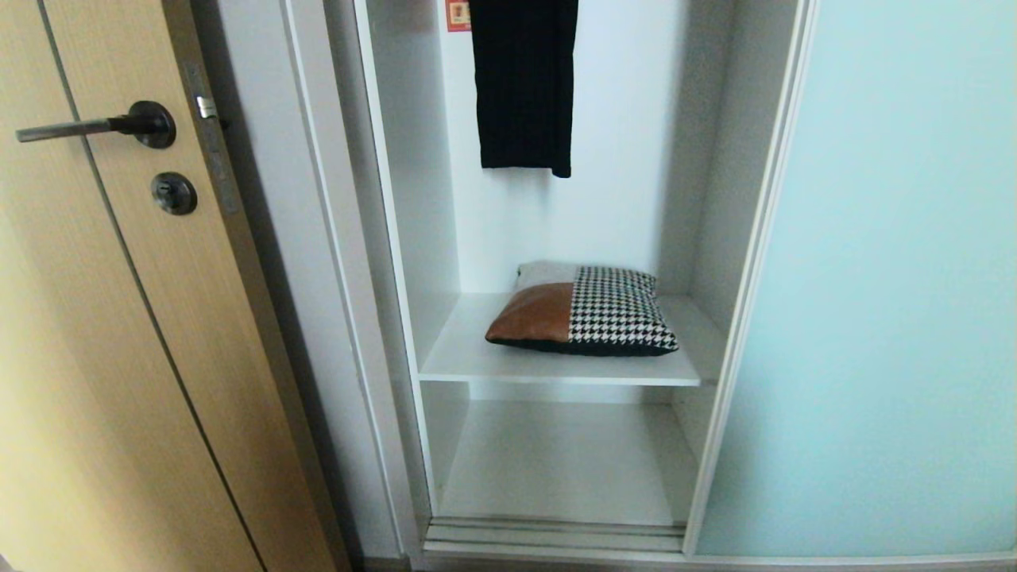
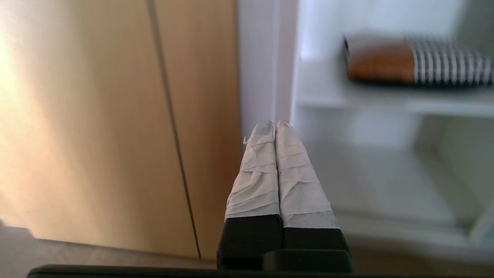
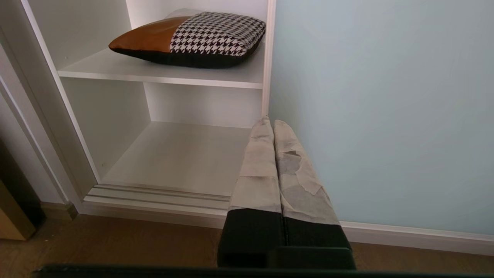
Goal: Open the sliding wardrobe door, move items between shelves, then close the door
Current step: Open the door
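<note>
Wardrobe stands open before the robot: the tall frosted pale-aqua glass sliding door (image 1: 874, 278) in its slim silver-white frame is pushed over to the right, baring a white compartment. On the upper white laminate shelf (image 1: 477, 357) lies the patchwork cushion (image 1: 584, 310) — rust-brown piece on the left, black-and-white houndstooth on the right, black fabric underneath — roughly in the middle of the board, clear of both side walls. The lower white shelf (image 1: 556, 469) below it carries nothing. A long narrow black garment (image 1: 524, 83) hangs above, against the back wall. To the left is a tan wooden door (image 1: 103, 334) with a dark lever handle (image 1: 95, 125). Neither arm shows from the head camera. The left gripper (image 2: 274, 124), its taped fingers pinched together on nothing, points toward the gap between wooden door and wardrobe — low, below the cushion's shelf. The right gripper (image 3: 272, 122) is likewise clenched and empty, aimed at the sliding door's leading edge.
</note>
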Tool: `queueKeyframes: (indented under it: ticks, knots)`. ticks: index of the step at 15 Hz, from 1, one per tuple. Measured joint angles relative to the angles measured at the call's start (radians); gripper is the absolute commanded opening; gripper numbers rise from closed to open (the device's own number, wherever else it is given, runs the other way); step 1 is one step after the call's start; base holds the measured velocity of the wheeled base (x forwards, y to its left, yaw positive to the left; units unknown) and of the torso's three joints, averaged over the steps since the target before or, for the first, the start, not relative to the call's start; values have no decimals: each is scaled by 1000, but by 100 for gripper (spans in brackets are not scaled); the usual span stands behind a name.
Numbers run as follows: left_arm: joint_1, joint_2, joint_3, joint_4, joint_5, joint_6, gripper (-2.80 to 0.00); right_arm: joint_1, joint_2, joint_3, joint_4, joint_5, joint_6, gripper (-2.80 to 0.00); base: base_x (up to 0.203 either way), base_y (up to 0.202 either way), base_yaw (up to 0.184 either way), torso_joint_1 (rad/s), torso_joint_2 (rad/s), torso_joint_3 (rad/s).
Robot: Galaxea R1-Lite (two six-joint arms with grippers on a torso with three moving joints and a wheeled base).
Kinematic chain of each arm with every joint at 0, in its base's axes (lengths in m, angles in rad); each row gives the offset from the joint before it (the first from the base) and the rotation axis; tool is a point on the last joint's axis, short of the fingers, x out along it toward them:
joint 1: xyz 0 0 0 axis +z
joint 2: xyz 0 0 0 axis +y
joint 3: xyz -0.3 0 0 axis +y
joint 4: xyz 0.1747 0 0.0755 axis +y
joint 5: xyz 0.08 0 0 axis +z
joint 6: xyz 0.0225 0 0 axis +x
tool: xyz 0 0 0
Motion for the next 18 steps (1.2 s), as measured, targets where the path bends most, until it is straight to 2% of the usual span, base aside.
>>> queueKeyframes:
  ticks: [3, 18]
  knots:
    - [0, -11, 74, -37, -49, -6, -280, 0, 0, 0, 0, 0, 0, -280, 0, 0, 0, 0, 0, 0]
    - [1, -14, 88, -46, -49, -14, -280, 0, 0, 0, 0, 0, 0, -280, 0, 0, 0, 0, 0, 0]
